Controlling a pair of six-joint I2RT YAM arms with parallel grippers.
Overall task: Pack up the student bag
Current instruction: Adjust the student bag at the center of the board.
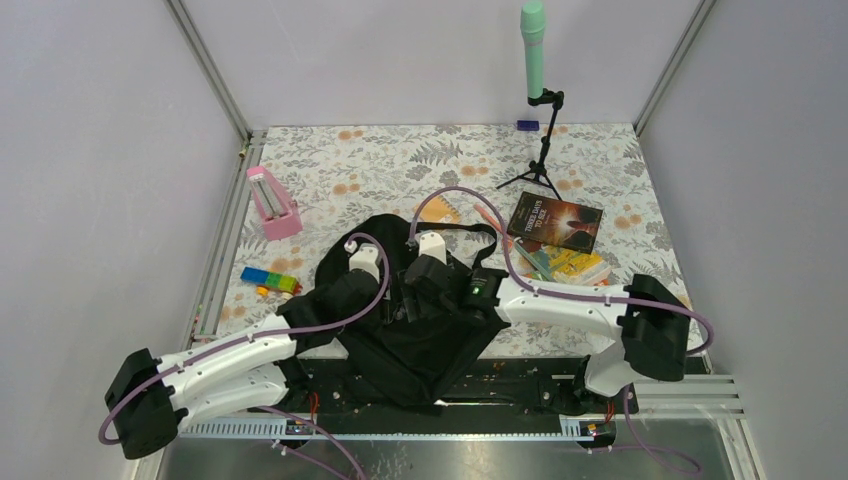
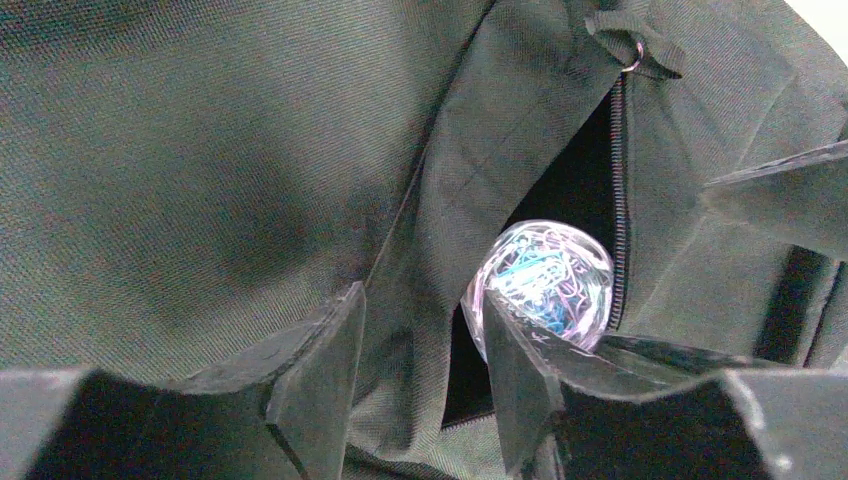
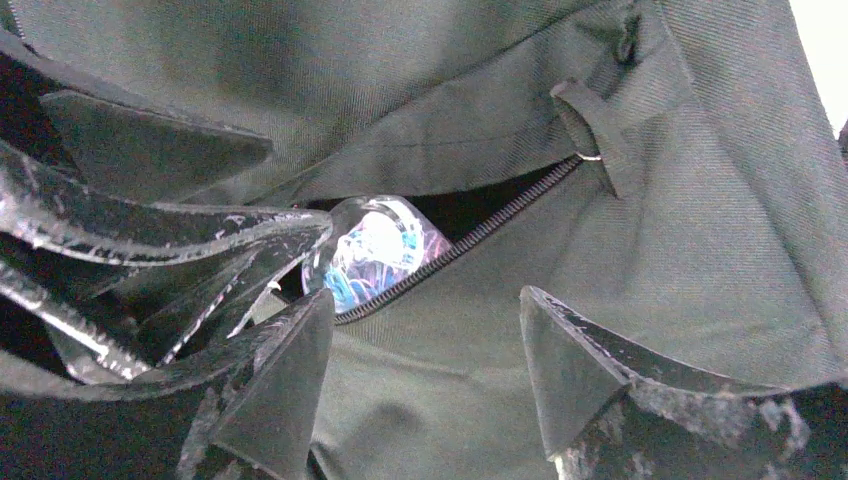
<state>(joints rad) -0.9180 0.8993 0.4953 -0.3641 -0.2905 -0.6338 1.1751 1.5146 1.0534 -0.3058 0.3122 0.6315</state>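
student bag (image 1: pixel 420 350), floral table (image 1: pixel 380 160), white walls (image 1: pixel 420 50)

Clear container (image 2: pixel 545 275) plugs the student bag (image 2: pixel 200 150) zip opening (image 2: pixel 585 180).

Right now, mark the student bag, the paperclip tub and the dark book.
student bag (image 1: pixel 420 355): top view, lower fabric panel.
paperclip tub (image 2: pixel 545 280): left wrist view, clear round face.
dark book (image 1: pixel 555 222): top view, cover centre.

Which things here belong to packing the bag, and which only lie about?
Job: bag, clip ball in its zip opening, left gripper, right gripper; probably books, blocks.
Lying about, likely: microphone, purple block behind it.
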